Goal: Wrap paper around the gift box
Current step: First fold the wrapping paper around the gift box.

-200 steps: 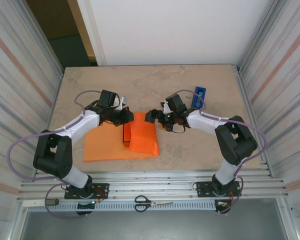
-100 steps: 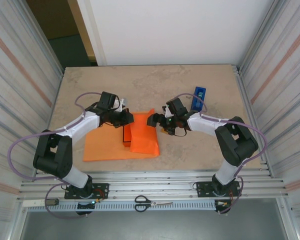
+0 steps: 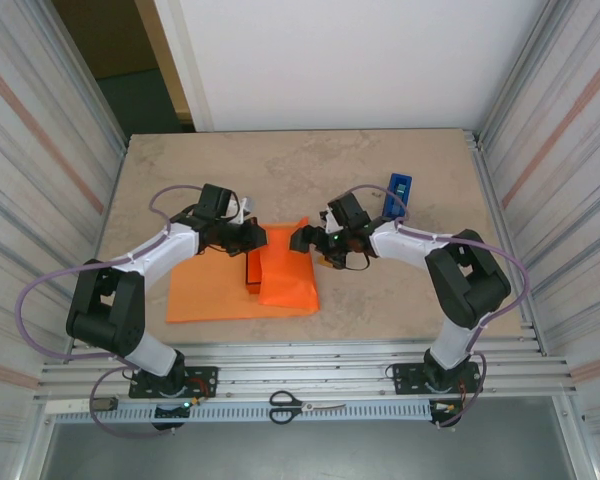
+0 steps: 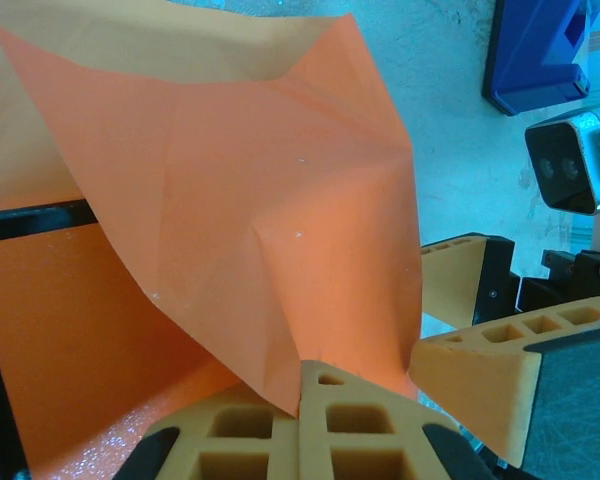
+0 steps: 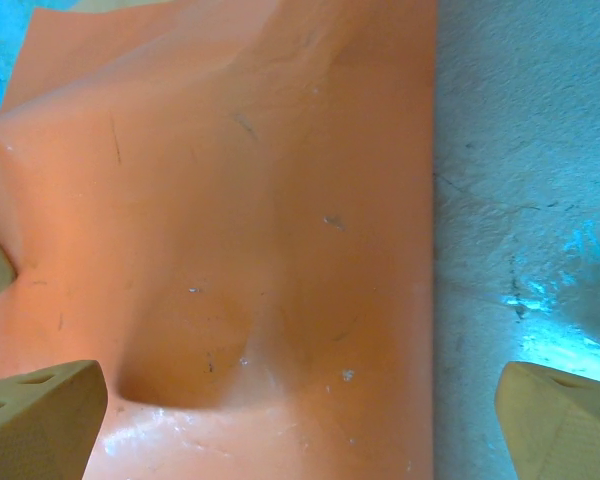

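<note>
The orange paper (image 3: pixel 210 295) lies flat on the table, with its right part folded up and over the gift box (image 3: pixel 252 268). Of the box, a dark red strip shows at the fold's left edge. In the left wrist view the box's red-orange top (image 4: pixel 70 350) with its black edge sits under the lifted paper (image 4: pixel 280 190). My left gripper (image 3: pixel 252 236) (image 4: pixel 302 378) is shut on the flap's edge. My right gripper (image 3: pixel 306 238) (image 5: pixel 300 405) hangs open over the flap (image 5: pixel 250 220), one finger (image 5: pixel 40 410) on the paper side, the other finger (image 5: pixel 565 420) over bare table.
A blue tape dispenser (image 3: pixel 400 192) (image 4: pixel 535 50) stands at the back right, behind the right arm. Scissors (image 3: pixel 305 405) lie on the front rail between the arm bases. Corrugated walls close in both sides of the table (image 3: pixel 380 300).
The right gripper has shifted slightly over the folded flap, and the flap's far corner stands a bit higher. The left gripper still pinches the paper in the same place.
</note>
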Tool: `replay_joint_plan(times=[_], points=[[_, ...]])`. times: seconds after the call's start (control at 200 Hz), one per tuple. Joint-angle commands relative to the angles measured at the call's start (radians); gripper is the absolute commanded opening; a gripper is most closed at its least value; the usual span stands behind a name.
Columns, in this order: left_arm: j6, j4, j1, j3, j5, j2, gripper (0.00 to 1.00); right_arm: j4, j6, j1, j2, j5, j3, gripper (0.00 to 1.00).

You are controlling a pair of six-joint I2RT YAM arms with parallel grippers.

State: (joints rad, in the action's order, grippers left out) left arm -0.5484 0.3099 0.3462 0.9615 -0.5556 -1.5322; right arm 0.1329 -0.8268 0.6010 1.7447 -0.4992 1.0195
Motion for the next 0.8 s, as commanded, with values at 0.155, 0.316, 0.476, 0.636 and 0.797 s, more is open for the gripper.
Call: replay_joint_plan(times=[0.155,0.316,0.476,0.636,0.797], points=[[0.013,0.025,-0.010,0.004,0.011,0.031,0.12,0.061,0.004,0.015,0.053,0.000,0.021,1.00],[0.019,0.097,-0.011,0.025,0.105,0.055,0.38,0.070,-0.008,0.011,0.059,0.017,0.016,1.00],[0.021,0.140,-0.013,0.004,0.230,0.122,0.75,0.072,-0.012,0.018,0.062,0.022,0.023,1.00],[0.043,0.162,-0.014,-0.015,0.259,0.111,0.92,0.074,-0.020,0.025,0.062,0.030,0.028,1.00],[0.045,0.129,-0.011,-0.021,0.135,0.038,0.93,0.075,-0.033,0.034,0.056,0.055,0.028,0.99]])
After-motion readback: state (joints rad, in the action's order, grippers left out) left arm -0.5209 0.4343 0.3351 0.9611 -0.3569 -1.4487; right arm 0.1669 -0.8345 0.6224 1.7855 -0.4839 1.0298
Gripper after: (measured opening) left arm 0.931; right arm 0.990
